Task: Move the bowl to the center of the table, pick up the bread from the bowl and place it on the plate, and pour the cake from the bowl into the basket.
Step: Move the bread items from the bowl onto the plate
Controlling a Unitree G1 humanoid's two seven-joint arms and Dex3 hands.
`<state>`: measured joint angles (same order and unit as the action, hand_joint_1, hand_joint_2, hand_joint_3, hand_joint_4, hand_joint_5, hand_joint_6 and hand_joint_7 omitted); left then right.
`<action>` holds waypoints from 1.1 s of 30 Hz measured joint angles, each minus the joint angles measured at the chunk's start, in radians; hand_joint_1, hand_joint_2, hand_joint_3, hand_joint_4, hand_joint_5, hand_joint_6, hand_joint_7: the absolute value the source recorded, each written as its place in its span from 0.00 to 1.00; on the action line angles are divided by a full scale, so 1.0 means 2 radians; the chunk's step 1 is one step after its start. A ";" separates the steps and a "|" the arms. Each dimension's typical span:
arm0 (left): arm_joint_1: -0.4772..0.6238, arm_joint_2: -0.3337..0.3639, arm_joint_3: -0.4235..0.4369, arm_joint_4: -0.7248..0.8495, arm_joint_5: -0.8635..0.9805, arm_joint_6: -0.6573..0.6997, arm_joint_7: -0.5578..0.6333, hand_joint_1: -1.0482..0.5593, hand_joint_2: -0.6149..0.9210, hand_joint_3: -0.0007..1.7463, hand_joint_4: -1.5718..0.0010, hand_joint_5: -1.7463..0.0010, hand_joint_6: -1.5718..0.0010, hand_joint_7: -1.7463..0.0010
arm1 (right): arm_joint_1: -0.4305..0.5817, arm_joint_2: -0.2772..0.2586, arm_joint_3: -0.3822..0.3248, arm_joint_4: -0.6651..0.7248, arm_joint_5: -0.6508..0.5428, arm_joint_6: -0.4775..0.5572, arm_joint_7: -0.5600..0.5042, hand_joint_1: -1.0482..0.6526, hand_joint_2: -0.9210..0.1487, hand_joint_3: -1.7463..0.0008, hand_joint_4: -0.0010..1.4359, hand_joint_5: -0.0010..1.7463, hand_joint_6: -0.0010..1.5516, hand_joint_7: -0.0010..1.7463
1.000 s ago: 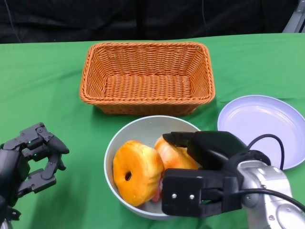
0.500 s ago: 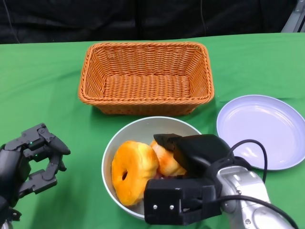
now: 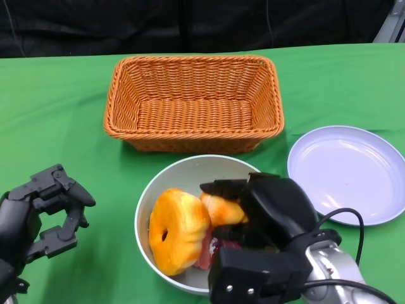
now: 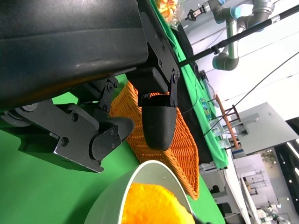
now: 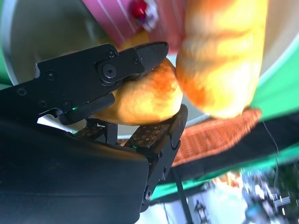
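The bread (image 5: 145, 100) is pinched by the right hand (image 3: 266, 209) inside the bowl (image 3: 161, 183), beside the doughnut-shaped cake (image 3: 177, 231); next, a lift toward the plate (image 3: 348, 171) is called for; the left hand (image 3: 44, 212) is held empty, fingers nearly shut.

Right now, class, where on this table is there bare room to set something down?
Free: the lavender plate, the wicker basket, and green cloth between the left hand and the bowl. Crowded: the bowl, holding pastries and the right hand.
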<state>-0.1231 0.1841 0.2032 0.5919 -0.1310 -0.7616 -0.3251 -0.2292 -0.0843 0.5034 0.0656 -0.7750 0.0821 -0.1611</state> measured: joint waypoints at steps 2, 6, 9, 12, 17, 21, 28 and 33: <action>0.000 0.000 -0.001 0.000 0.000 0.000 0.000 0.67 0.82 0.57 0.53 0.04 0.53 0.21 | 0.000 0.000 -0.013 0.000 0.017 -0.023 -0.015 0.53 0.00 0.98 0.49 0.84 0.72 0.10; 0.000 0.000 -0.002 0.000 0.002 -0.001 0.001 0.67 0.82 0.57 0.52 0.04 0.53 0.21 | 0.009 0.005 -0.042 -0.022 0.077 -0.035 0.001 0.51 0.00 0.98 0.53 0.77 0.70 0.11; 0.000 0.000 -0.002 0.001 0.002 -0.002 0.001 0.67 0.83 0.57 0.53 0.04 0.53 0.21 | 0.016 0.011 -0.064 -0.055 0.117 -0.028 0.028 0.51 0.00 0.98 0.51 0.86 0.69 0.14; 0.000 0.000 -0.002 0.002 0.001 -0.003 0.001 0.67 0.83 0.56 0.53 0.03 0.53 0.22 | 0.026 0.021 -0.088 -0.100 0.160 0.002 0.059 0.50 0.00 0.98 0.51 0.87 0.68 0.19; 0.000 0.001 -0.003 0.002 0.002 -0.005 0.001 0.67 0.83 0.56 0.53 0.04 0.53 0.22 | 0.043 0.024 -0.113 -0.180 0.204 0.072 0.107 0.49 0.00 0.98 0.55 0.71 0.54 0.41; -0.001 0.003 -0.003 0.005 0.002 -0.008 0.001 0.67 0.83 0.56 0.53 0.04 0.53 0.22 | 0.056 0.026 -0.133 -0.233 0.229 0.100 0.123 0.51 0.00 0.97 0.55 0.68 0.52 0.45; -0.001 0.005 -0.002 0.013 0.003 -0.010 0.001 0.67 0.83 0.56 0.52 0.06 0.52 0.23 | 0.084 0.010 -0.185 -0.275 0.240 0.084 0.115 0.52 0.00 0.98 0.53 0.68 0.50 0.48; -0.002 0.006 -0.002 0.014 0.002 -0.010 0.001 0.66 0.83 0.55 0.52 0.07 0.52 0.23 | 0.091 -0.008 -0.216 -0.252 0.229 0.029 0.084 0.52 0.01 0.98 0.55 0.67 0.51 0.50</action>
<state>-0.1271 0.1963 0.1983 0.6191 -0.1260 -0.7819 -0.3229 -0.0480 -0.0997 0.0721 -0.4384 -0.3168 0.1397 0.0074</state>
